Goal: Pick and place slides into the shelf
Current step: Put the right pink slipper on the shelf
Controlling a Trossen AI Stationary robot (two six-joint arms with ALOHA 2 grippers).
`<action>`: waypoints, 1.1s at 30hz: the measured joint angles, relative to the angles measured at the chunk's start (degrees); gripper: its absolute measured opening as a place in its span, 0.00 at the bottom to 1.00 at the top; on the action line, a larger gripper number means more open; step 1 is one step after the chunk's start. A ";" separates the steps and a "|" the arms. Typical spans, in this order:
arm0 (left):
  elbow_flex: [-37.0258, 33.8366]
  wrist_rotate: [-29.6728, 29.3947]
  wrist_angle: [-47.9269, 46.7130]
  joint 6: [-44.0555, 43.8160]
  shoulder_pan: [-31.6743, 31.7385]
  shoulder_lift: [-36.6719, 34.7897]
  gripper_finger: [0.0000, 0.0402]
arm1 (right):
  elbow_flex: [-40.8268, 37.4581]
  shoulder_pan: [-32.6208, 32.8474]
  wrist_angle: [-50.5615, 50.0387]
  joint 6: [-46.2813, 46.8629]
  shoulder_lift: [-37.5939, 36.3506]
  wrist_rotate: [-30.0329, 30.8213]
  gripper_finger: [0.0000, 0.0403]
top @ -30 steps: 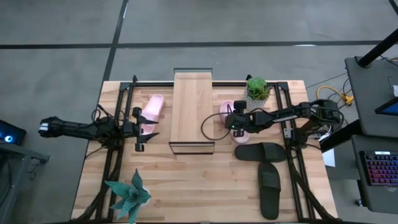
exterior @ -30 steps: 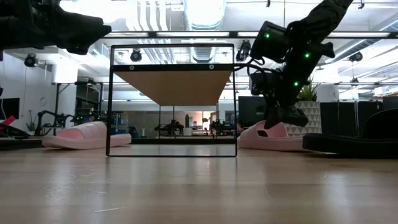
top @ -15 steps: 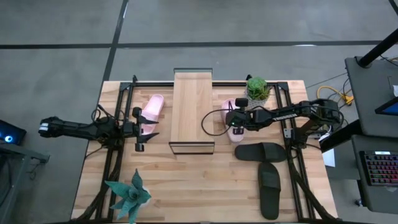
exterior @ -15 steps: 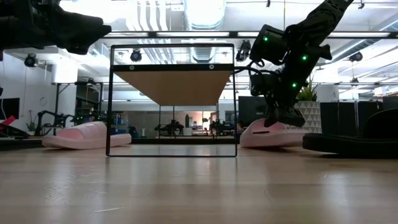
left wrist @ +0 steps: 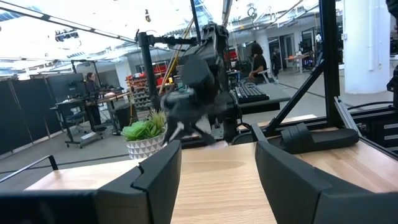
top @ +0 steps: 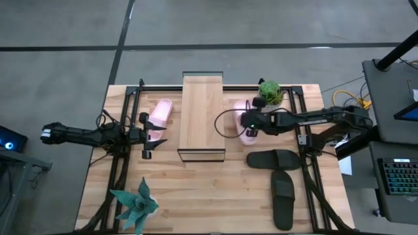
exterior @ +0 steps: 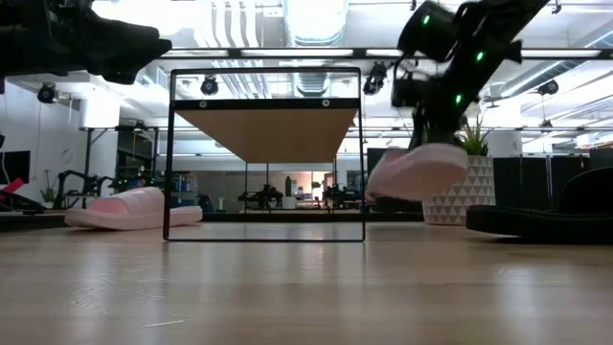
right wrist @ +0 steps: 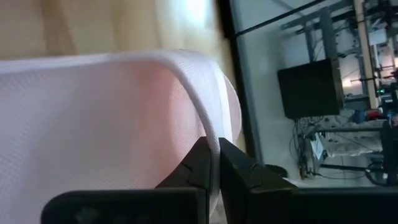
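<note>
1. Far left of the high view: the left gripper [top: 151, 135] is held at mid-height, just beside the lower end of a pink slide [top: 160, 115]; its fingers [left wrist: 163, 176] are seen spread wide apart in the left wrist view, w/ nothing between them.
2. That pink slide is laid flat on the tabletop [top: 196, 189], left of the shelf, and is seen at low left in the low view [exterior: 134, 208].
3. A teal succulent [top: 136, 205] is placed at the lower left corner of the table.
4. Centre of the frame: the shelf [top: 202, 116] is stood upright, w/ nothing seen on its plank or under it [exterior: 265, 132].
5. Right of centre: the right gripper [top: 246, 121] is clenched on the strap of the 2nd pink slide [top: 245, 122]; the thin edge is seen pinched between its fingertips [right wrist: 200, 167] in the right wrist view.
6. In the low view this held slide [exterior: 417, 172] is seen clear of the tabletop, tilted, right of the shelf frame.
7. A potted plant [top: 270, 94] is stood at upper right, just beyond the held slide.
8. Lower right: the two black slides [top: 279, 176] are laid on the table, one across, one lengthwise, approx. touching.
</note>
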 joint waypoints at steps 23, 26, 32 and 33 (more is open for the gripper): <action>0.01 0.00 0.12 0.04 0.00 -0.24 0.48 | 0.09 3.06 10.27 -9.61 -25.04 -26.43 0.02; 0.00 0.02 0.43 0.05 0.01 -0.17 0.48 | 0.10 3.06 14.00 -13.04 -24.20 -29.63 0.02; 0.02 0.01 0.47 0.06 0.00 -0.15 0.48 | 0.11 3.06 20.76 -20.40 -20.89 -36.38 0.02; 0.01 0.02 0.50 0.08 0.01 -0.13 0.48 | 0.11 3.06 22.24 -21.79 -20.14 -37.22 0.02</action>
